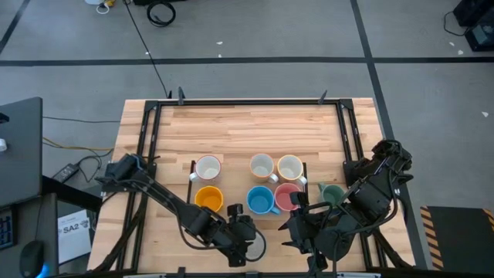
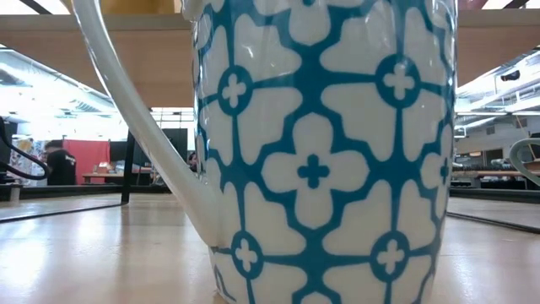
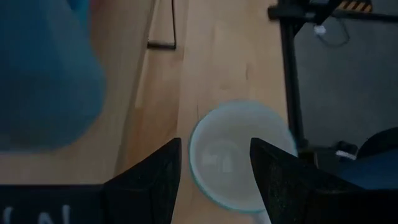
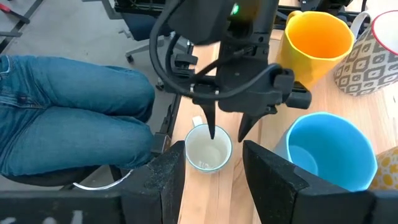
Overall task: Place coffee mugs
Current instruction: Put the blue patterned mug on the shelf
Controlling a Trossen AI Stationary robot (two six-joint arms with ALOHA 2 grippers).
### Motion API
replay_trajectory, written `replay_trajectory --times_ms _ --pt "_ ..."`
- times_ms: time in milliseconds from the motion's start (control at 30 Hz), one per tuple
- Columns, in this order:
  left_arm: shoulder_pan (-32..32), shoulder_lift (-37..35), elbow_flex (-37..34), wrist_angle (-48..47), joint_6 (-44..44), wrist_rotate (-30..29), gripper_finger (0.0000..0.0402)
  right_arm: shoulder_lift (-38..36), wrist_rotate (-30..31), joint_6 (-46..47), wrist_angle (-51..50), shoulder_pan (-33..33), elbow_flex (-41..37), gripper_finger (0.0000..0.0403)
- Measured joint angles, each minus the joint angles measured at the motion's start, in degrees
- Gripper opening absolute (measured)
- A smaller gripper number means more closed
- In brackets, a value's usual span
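A: Where does the white mug (image 4: 209,148) sit?

B: On the surface (image 1: 255,127) at its near edge, upright, mouth up, straight below the left hand (image 4: 224,132). Both fingers are still above the rim. The fingers are apart, not clamped on anything that I can see.

A: So the wall stands between the fingers?

B: No, the fingers are still above it. The left wrist view agrees: the mug's open mouth (image 3: 239,155) lies just ahead of that hand's fingers.

A: And the right hand (image 1: 297,232)?

B: Just beside the left one, spread open and empty, pointing at the same mug. The left is nearer; the pick looks like its job.

A: What lies beyond it?

B: The blue mug (image 1: 260,201) is near, farther in from the hand, with the orange mug (image 1: 208,198) and pink mug (image 1: 288,196) either side. Three pale mugs stand behind those, the green mug (image 1: 332,193) off toward the right arm.

A: Handle direction?

B: I cannot tell.
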Motion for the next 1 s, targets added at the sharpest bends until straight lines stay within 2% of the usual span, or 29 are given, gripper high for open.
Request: replay_trajectory --times_ms 233,1000 --pt "-0.03 2.00 -0.06 -0.47 -0.03 1.55 0.0197 0.00 0.01 -0.02 0.02 0.00 0.00 0.0166" --pt "0.00 4.48 -0.06 -2.66 -0.53 1.57 0.0197 0.00 0.00 -0.02 0.01 0.01 0.00 0.0166"
